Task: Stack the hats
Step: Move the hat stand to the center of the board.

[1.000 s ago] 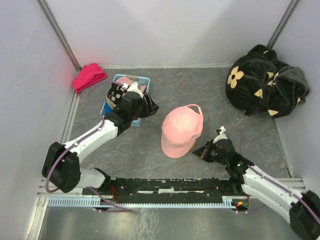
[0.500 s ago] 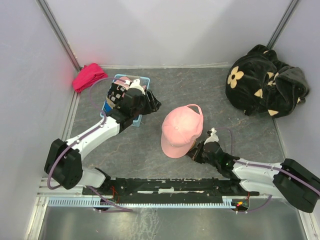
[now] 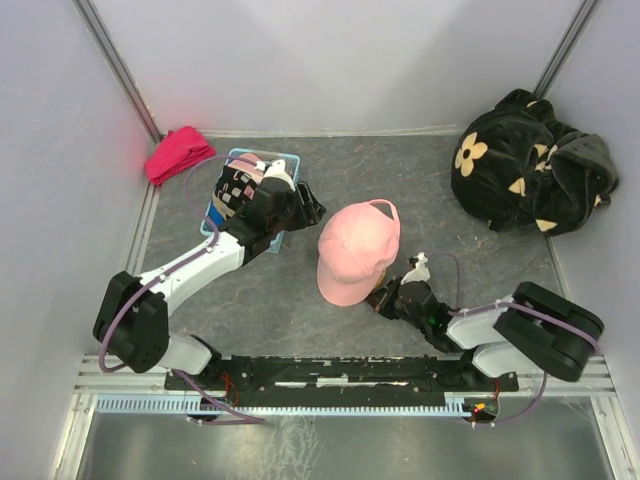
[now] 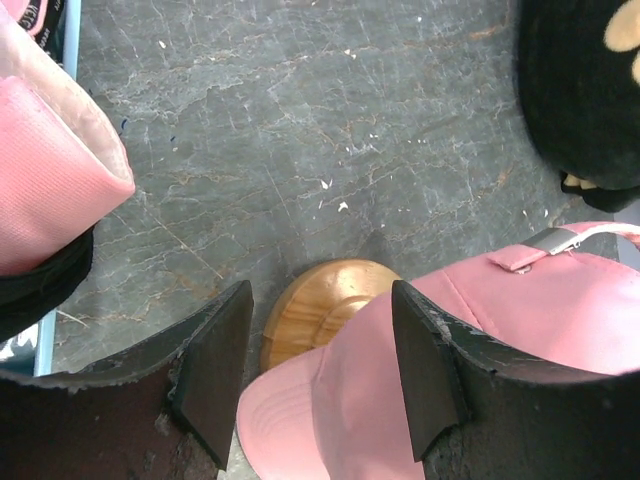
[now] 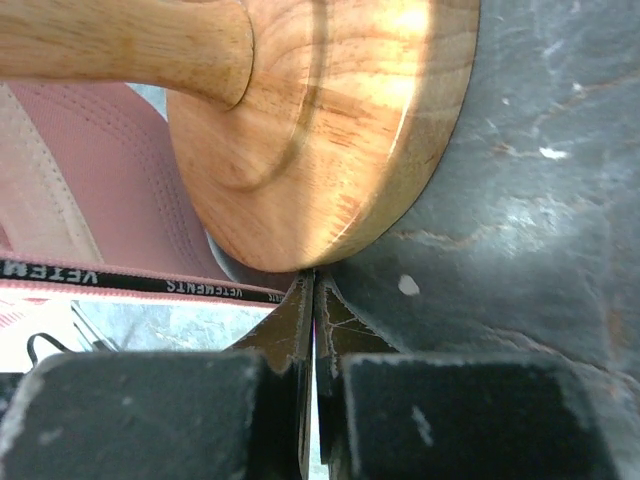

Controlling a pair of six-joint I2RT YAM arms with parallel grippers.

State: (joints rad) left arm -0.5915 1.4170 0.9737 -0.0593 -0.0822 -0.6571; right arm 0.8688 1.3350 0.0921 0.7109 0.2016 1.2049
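1. Pale walls (image 3: 330, 60) close the grey, stone-patterned desk (image 3: 430, 190) in on the left, far and right sides. A red-pink cloth bundle (image 3: 178, 152) lies in the far left corner and a black plush fabric (image 3: 530, 160) with beige flowers fills the far right corner.
2. Bare desk lies between the pink cap (image 3: 355, 255) and the plush fabric, and along the far wall.
3. The pink cap sits near the middle of the desk, tilted, on a wooden stand (image 5: 330, 130) with a round base and a post. Its brim points toward the near edge and its strap loop toward the far wall.
4. The right wrist view shows the cap's inner band, printed with white lettering on black.
5. The left end effector (image 3: 305, 208) hovers between the blue basket (image 3: 285, 160) and the cap, with its jaws apart and nothing gripped.
6. The right end effector (image 3: 383, 297) sits low at the cap's near right side. Its fingers (image 5: 290, 320) are pressed together, with the tips at the edge of the stand's base.
7. From above, the cap hides the stand almost completely.
8. The left arm covers much of the basket. The left wrist view shows a second pink hat (image 4: 50, 190) there, cut off by the frame, with something dark beneath it that cannot be identified.
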